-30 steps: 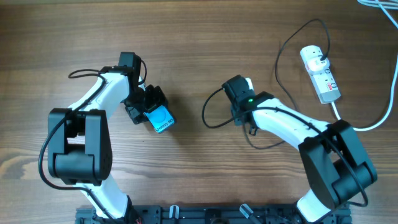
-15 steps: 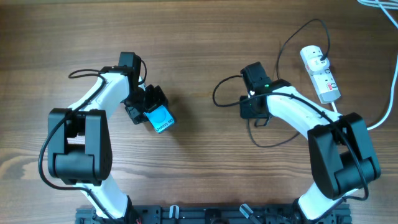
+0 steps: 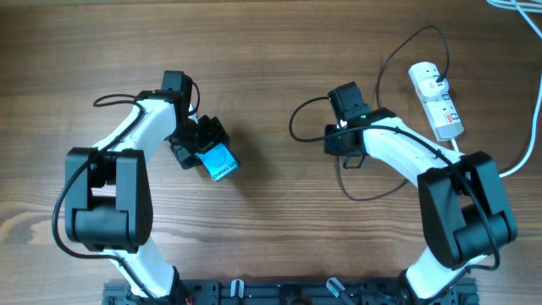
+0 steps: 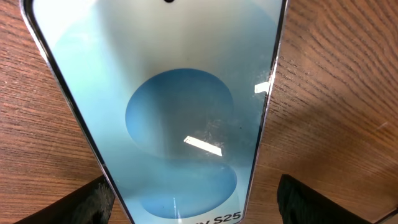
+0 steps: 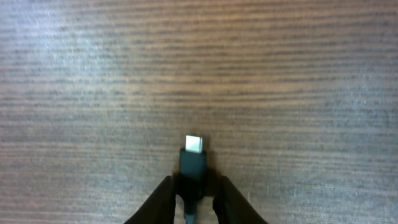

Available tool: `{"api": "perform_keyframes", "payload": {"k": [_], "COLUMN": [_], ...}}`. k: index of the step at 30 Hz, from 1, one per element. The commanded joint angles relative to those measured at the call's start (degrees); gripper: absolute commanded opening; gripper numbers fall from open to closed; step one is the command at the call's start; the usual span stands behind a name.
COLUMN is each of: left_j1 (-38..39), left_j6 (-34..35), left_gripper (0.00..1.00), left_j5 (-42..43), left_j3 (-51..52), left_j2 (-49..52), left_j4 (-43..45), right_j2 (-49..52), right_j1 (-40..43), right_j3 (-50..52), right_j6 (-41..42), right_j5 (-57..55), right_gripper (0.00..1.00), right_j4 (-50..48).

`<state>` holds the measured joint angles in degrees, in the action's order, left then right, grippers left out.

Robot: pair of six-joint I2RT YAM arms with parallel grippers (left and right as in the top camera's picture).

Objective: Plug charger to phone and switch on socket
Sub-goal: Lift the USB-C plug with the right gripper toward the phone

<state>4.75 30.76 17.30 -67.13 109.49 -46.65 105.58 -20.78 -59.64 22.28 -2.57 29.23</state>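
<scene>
Left hand (image 4: 196, 200) astride cyan-screened rectangular phone (image 3: 218, 161), right hand (image 5: 194, 186) closing around thin black charger cable (image 5: 193, 165)
Left jaws wide, grip unclear; right fingers (image 5: 160, 202) still closing behind the silver tip; slack loops trail right to the white two-outlet power strip (image 3: 439, 106) on the wooden bench (image 3: 271, 51)

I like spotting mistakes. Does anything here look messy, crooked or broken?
Nothing is broken or spilled. The phone is turned slantwise, and the charger has its black cable looping loosely across the table.
</scene>
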Motion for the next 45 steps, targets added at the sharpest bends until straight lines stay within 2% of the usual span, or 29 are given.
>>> {"api": "perform_keyframes", "payload": {"k": [1, 2, 3, 4, 15, 18, 25, 26, 28, 30, 34, 36, 38, 45], "left_j1": [0.7, 0.7, 0.7, 0.7, 0.7, 0.7, 0.7, 0.7, 0.7, 0.7, 0.7, 0.7, 0.7, 0.7], "left_j6": [-0.3, -0.3, -0.3, -0.3, -0.3, -0.3, -0.3, -0.3, -0.3, -0.3, -0.3, -0.3, -0.3, -0.3], "left_gripper": [0.84, 0.84, 0.84, 0.84, 0.84, 0.84, 0.84, 0.84, 0.84, 0.84, 0.84, 0.84, 0.84, 0.88], "left_j5": [0.9, 0.9, 0.9, 0.9, 0.9, 0.9, 0.9, 0.9, 0.9, 0.9, 0.9, 0.9, 0.9, 0.9], "left_j3": [3.0, 3.0, 3.0, 3.0, 3.0, 3.0, 3.0, 3.0, 3.0, 3.0, 3.0, 3.0, 3.0, 3.0], "left_j2": [4.0, 4.0, 4.0, 4.0, 4.0, 4.0, 4.0, 4.0, 4.0, 4.0, 4.0, 4.0, 4.0, 4.0], "left_j4": [1.7, 1.7, 1.7, 1.7, 1.7, 1.7, 1.7, 1.8, 1.9, 1.9, 1.8, 1.9, 1.9, 2.3], "right_j2": [4.1, 4.1, 4.1, 4.1, 2.4, 0.5, -2.5, -2.4, -2.4, -2.4, -2.1, -1.9, -1.9, -2.0], "right_j1": [0.3, 0.3, 0.1, 0.0, 0.4, 0.4, 0.3, 0.3, 0.3, 0.3, 0.4, 0.4, 0.4, 0.4], "right_j3": [0.9, 0.9, 0.9, 0.9, 0.7, 0.0, -0.5, -0.2, 0.7, 1.2, 2.7, 3.6, 3.8, 0.7], "right_j6": [0.5, 0.0, -1.2, -1.3, -6.0, -11.7, -14.9, -14.7, -14.6, -14.6, -14.4, -14.1, -12.8, -13.5], "right_j5": [1.4, 1.4, 1.4, 1.4, 3.1, 4.2, 5.9, 5.9, 5.8, 5.8, 5.8, 5.8, 6.2, 8.0], "right_gripper": [0.18, 0.17, 0.09, 0.04, 0.04, 0.04, 0.04, 0.05, 0.36, 0.40, 0.40, 0.27, 0.04, 0.04], "right_j4": [-0.2, -0.2, -0.2, -0.1, 0.4, 0.6, 4.4, 4.7, 4.7, 4.6, 4.0, 2.5, 2.4, 4.5]}}
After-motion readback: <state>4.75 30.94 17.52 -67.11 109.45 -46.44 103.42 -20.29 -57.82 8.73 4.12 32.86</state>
